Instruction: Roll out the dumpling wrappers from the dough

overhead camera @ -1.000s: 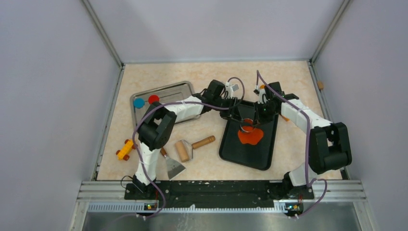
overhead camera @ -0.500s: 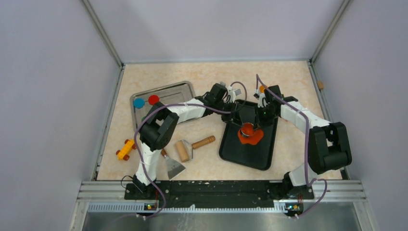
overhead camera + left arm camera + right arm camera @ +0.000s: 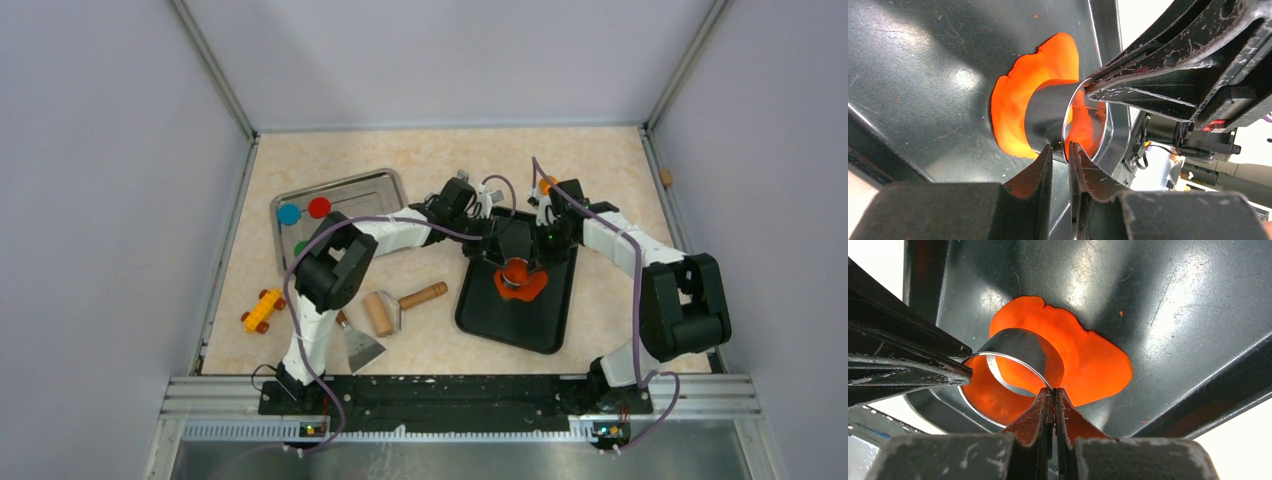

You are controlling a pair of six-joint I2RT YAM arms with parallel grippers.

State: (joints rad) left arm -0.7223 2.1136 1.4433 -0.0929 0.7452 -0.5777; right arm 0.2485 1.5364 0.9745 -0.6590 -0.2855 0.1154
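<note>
Left of the black tray (image 3: pixel 515 325) on the bench (image 3: pixel 420 150), blue, red and green dumpling wrappers (image 3: pixel 319 207) lie in a steel tray (image 3: pixel 365 188); on the black tray the left fingers (image 3: pixel 1047 160) pinch a metal ring (image 3: pixel 1045 117) set on the dough (image 3: pixel 1013 107); the right fingers (image 3: pixel 1047 402) clamp another part of its rim.

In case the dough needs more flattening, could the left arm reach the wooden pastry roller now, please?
Probably not at once: its jaws pinch the rim of the shiny metal ring cutter on the orange-red clay dough. The wooden pastry roller itself lies uncovered near the left arm.
</note>
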